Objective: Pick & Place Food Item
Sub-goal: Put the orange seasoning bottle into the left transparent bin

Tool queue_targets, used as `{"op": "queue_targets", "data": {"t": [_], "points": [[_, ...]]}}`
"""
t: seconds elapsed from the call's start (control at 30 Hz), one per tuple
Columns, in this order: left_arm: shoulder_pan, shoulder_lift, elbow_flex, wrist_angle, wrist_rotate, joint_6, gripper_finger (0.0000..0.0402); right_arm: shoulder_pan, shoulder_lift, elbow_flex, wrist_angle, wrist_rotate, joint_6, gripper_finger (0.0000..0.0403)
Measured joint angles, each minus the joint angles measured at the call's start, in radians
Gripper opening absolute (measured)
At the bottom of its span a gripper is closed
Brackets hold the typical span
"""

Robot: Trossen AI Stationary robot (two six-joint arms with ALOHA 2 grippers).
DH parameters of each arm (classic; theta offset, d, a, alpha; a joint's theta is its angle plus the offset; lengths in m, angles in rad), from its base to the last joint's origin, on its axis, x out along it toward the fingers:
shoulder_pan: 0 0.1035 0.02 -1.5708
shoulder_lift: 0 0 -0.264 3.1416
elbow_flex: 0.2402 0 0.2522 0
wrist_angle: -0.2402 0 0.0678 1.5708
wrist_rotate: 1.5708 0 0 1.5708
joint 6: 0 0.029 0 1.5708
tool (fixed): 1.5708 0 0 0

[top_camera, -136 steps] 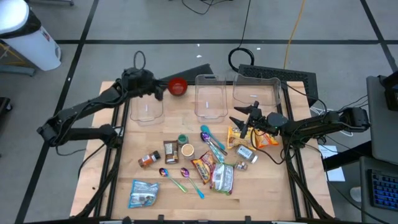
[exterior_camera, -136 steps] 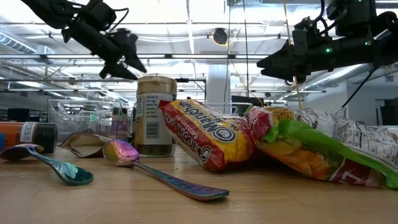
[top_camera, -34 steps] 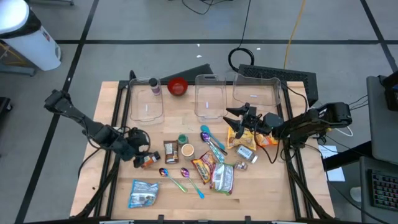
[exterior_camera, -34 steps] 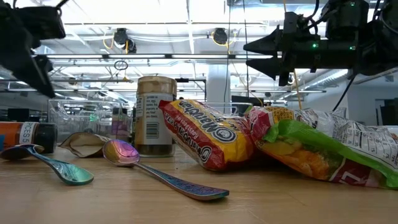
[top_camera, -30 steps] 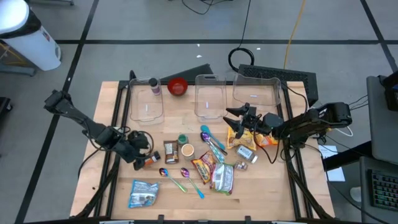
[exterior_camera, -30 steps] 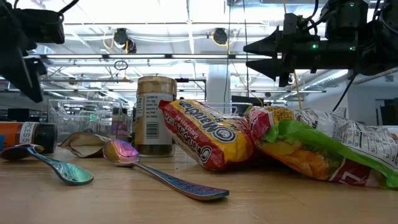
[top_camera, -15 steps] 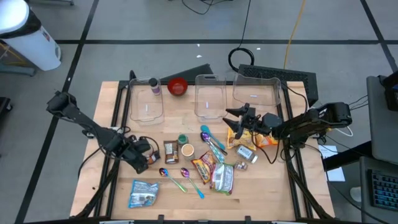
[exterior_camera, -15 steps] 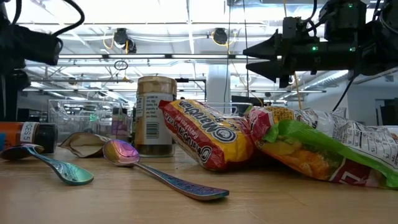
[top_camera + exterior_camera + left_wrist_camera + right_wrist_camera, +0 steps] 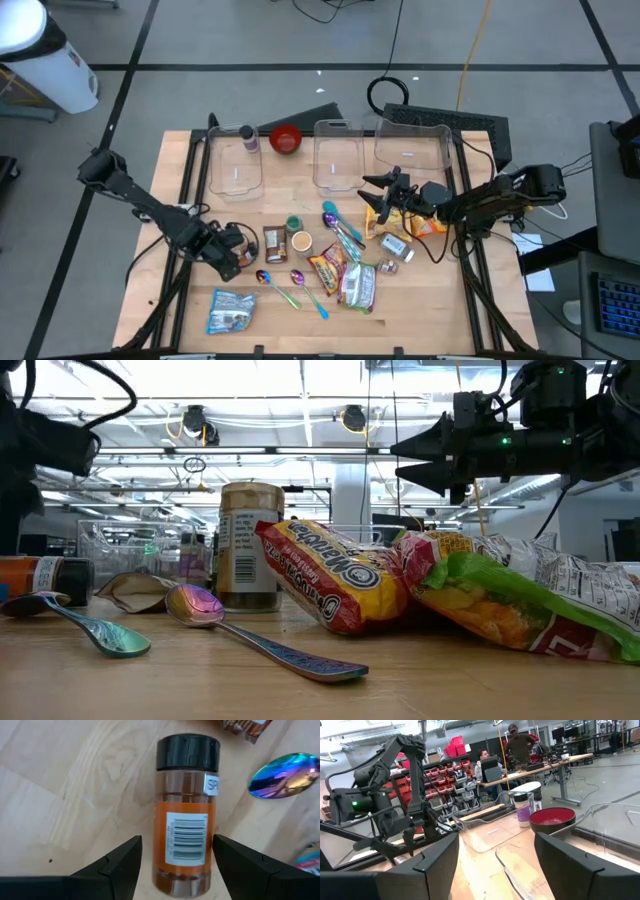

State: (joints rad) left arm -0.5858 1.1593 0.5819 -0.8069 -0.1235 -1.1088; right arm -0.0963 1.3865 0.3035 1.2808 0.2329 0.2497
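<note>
Your left gripper [image 9: 175, 865] has its jaws spread wide on either side of the spice jar [image 9: 186, 810], which lies flat on the counter [image 9: 75, 795] just beside a spoon [image 9: 282, 775]. Your right gripper [image 9: 372, 190] hangs above the snack packets [image 9: 385, 222], jaws parted, holding nothing.

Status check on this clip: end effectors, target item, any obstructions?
Left end effector open, straddling the lying spice jar. Right end effector open, waiting above the snack packets. Spoon beside the jar, not between fingers.

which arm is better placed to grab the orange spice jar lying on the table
Left. The left gripper is open right over the spice jar, one finger on each side. The right gripper hovers open across the table above the snack bags.
</note>
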Motion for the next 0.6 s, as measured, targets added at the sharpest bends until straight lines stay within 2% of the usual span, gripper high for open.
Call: {"op": "queue_targets", "data": {"t": [0.27, 0.6], "points": [[0.0, 0.123, 0.0, 0.047, 0.055, 0.004, 0.0248, 0.0, 0.0, 0.0, -0.005, 0.0, 0.0, 0.0254], [0.0, 0.15, 0.0, 0.056, 0.071, 0.04, 0.0248, 0.0, 0.0, 0.0, -0.025, -0.002, 0.026, 0.0254]]}}
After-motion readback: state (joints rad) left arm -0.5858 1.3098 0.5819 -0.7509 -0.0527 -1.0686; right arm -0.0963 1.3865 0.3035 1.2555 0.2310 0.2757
